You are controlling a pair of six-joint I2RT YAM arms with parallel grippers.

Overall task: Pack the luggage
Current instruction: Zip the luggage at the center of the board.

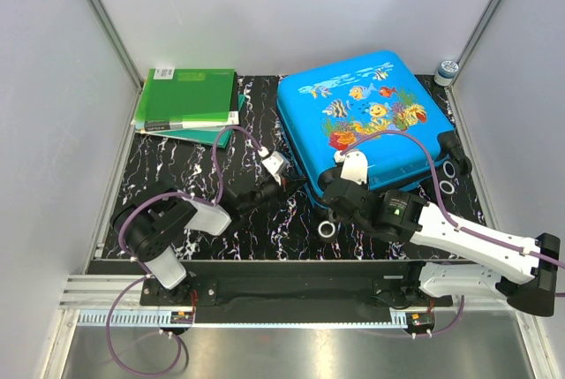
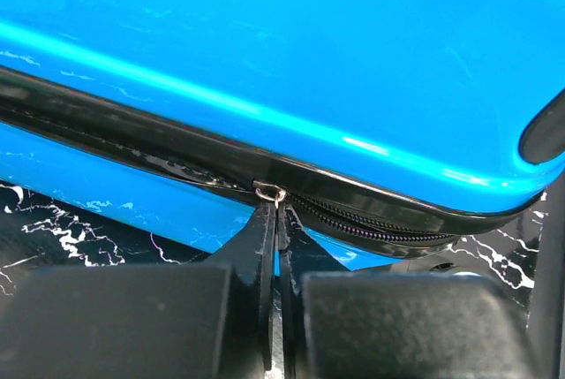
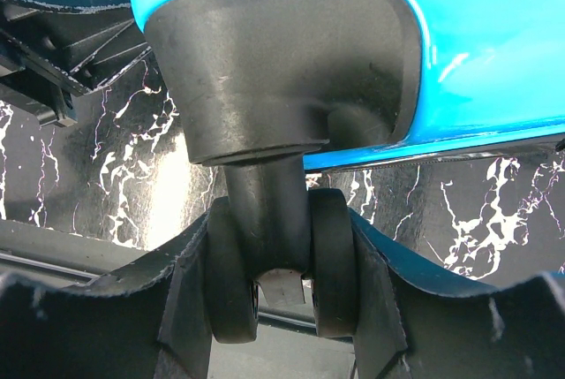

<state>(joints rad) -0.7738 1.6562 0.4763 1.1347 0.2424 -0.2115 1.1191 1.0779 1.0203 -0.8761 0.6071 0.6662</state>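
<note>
Black marbled tabletop [image 1: 177,167] between grey walls carries the luggage [image 1: 366,114] at its far right corner, lid down, so we cannot see inside it. Green folders [image 1: 187,96] lie stacked at the far left corner. We see the left gripper [image 2: 274,209] pinched fully together on the small metal zip pull [image 2: 269,192] at the case's seam. The right gripper [image 3: 282,264], jaws partly spread, clamps a black twin wheel [image 3: 334,260] — probably the near left one, though much of it is cut off.
</note>
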